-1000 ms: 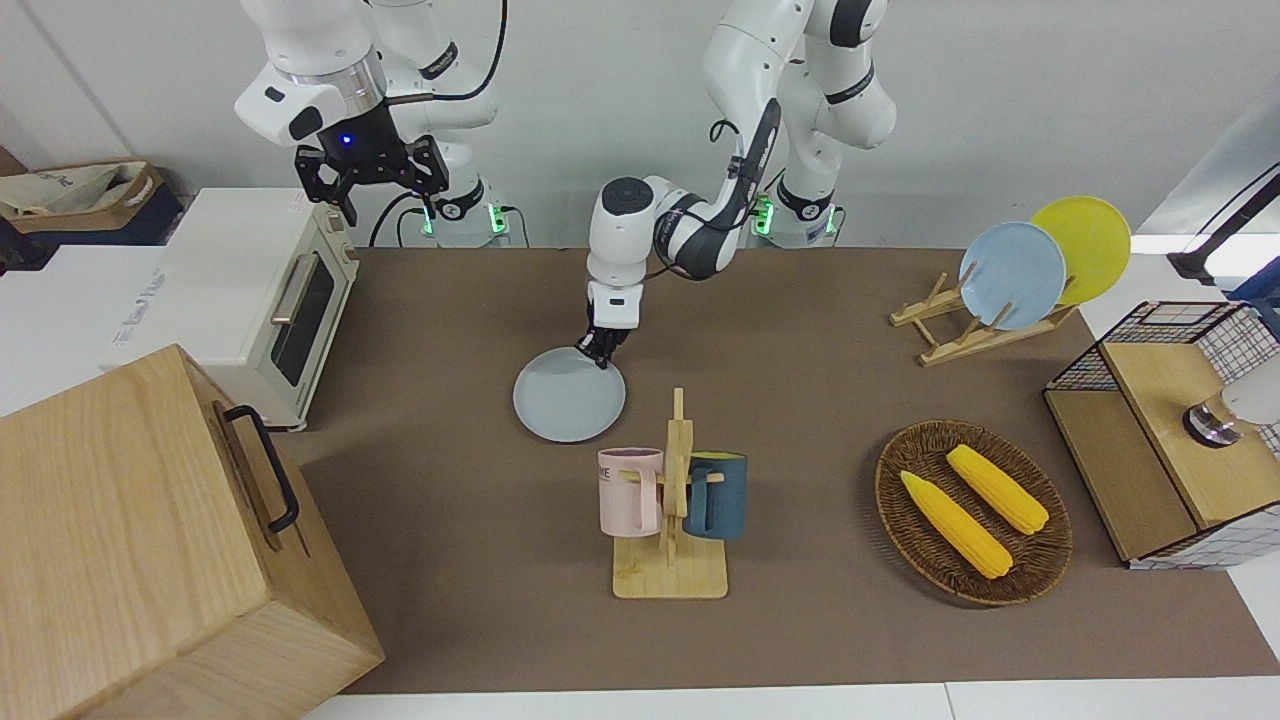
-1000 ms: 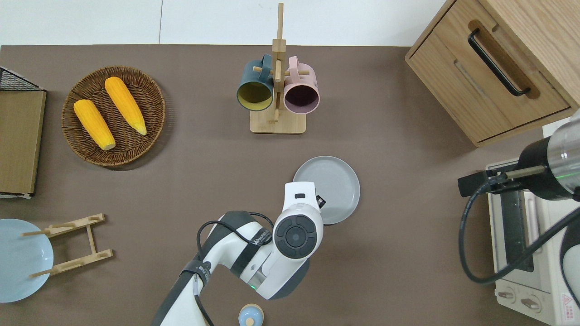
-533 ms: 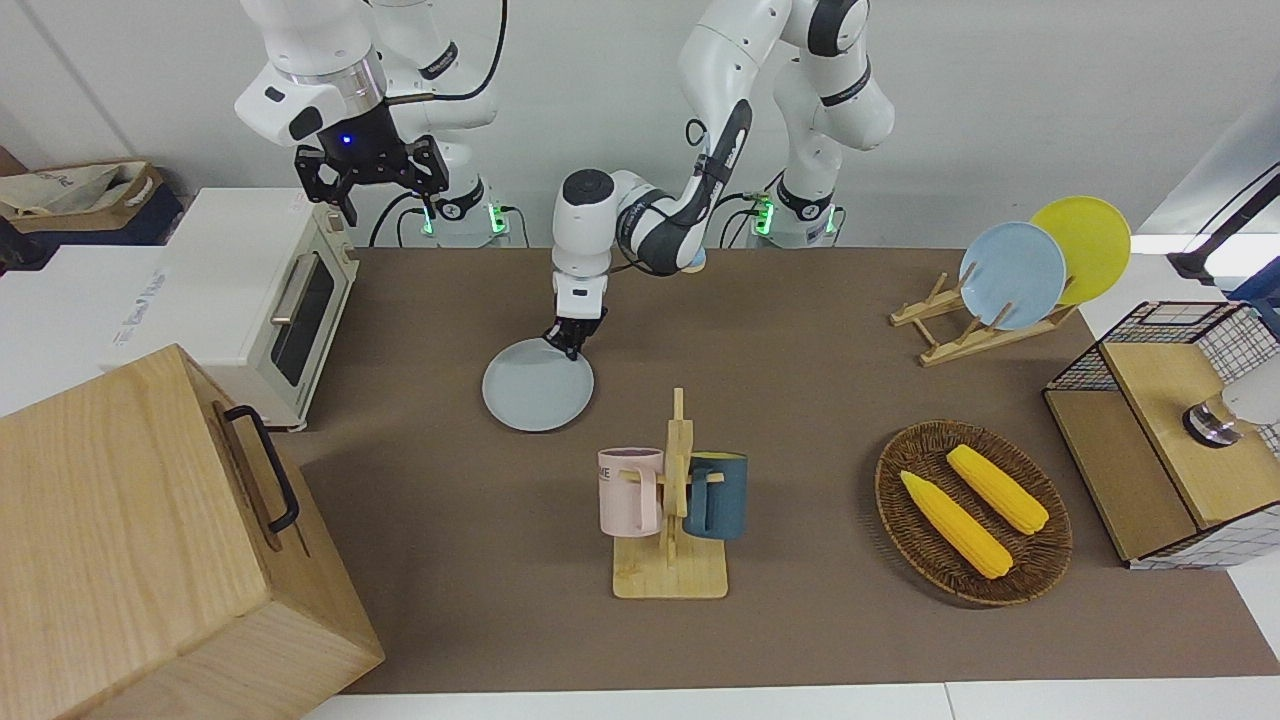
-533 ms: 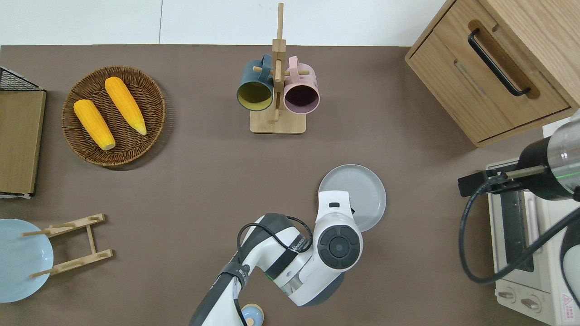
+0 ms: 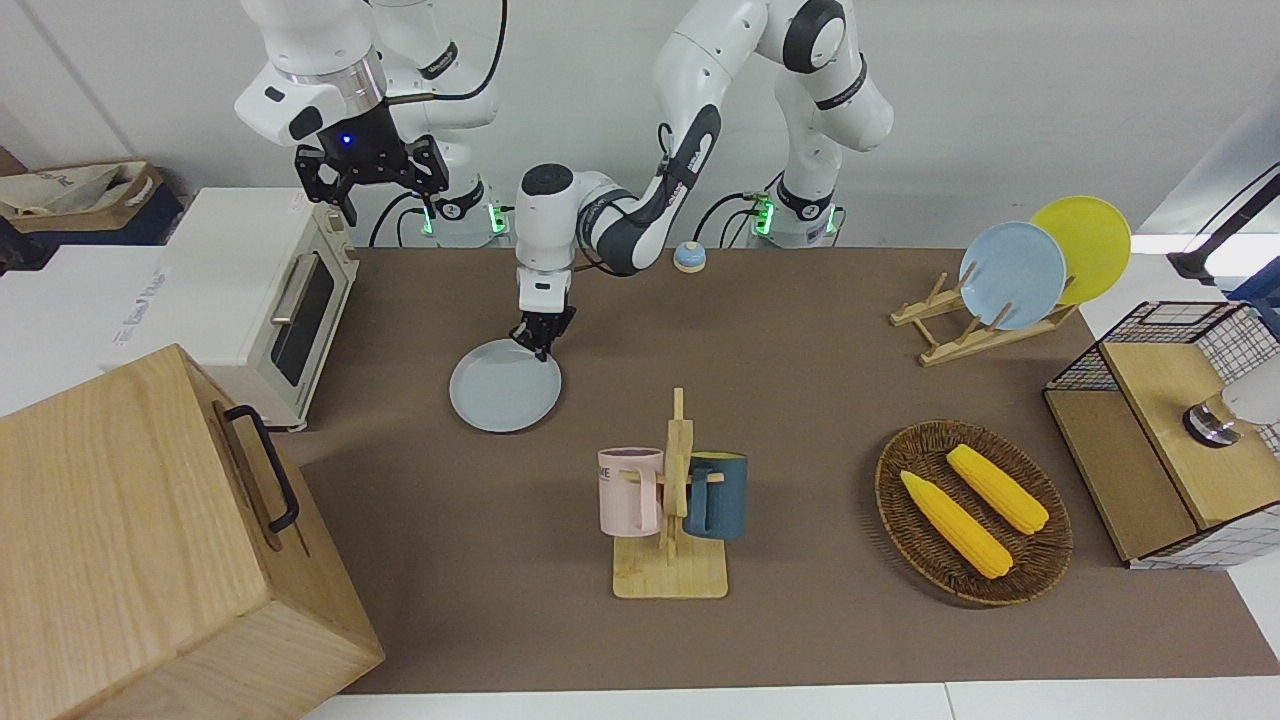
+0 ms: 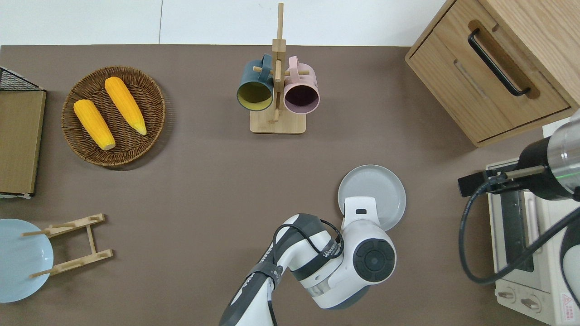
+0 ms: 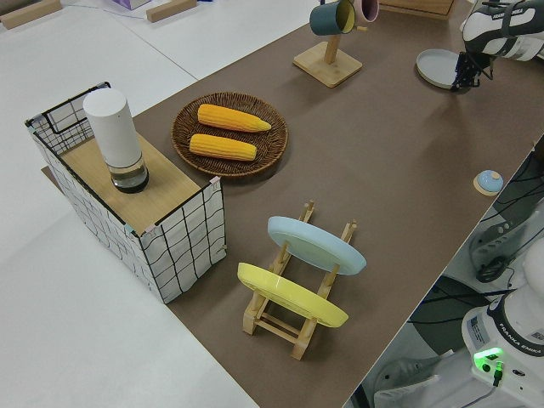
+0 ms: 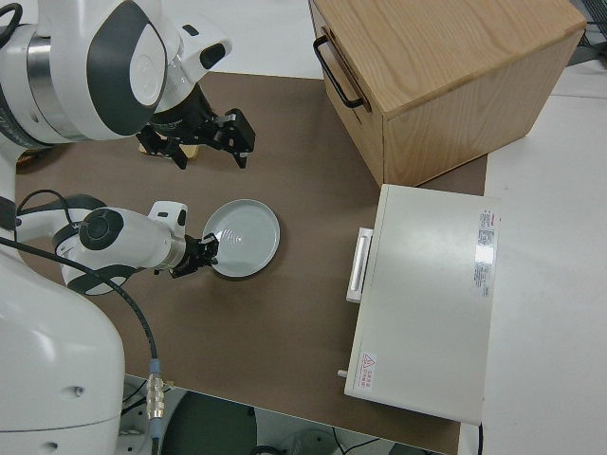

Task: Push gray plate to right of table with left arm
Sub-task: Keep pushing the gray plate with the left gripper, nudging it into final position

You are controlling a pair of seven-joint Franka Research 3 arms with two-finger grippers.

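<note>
The gray plate [image 5: 505,392] lies flat on the brown table [image 5: 800,340], between the mug rack and the toaster oven; it also shows in the overhead view [image 6: 376,190], the left side view [image 7: 438,66] and the right side view [image 8: 245,237]. My left gripper [image 5: 541,343] is low at the plate's rim, on the edge nearer to the robots and toward the left arm's end [image 8: 201,256]. In the overhead view the arm's wrist hides it. My right gripper [image 5: 370,185] is open, empty and parked.
A toaster oven [image 5: 270,290] and a wooden drawer cabinet [image 5: 150,540] stand at the right arm's end. A mug rack [image 5: 670,500] stands farther from the robots than the plate. A corn basket [image 5: 972,510], a plate rack [image 5: 1010,275] and a wire crate [image 5: 1170,430] are at the left arm's end.
My left gripper has swept toward the right arm's end of the table, sliding the gray plate with it toward the toaster oven. The right arm has not moved.
</note>
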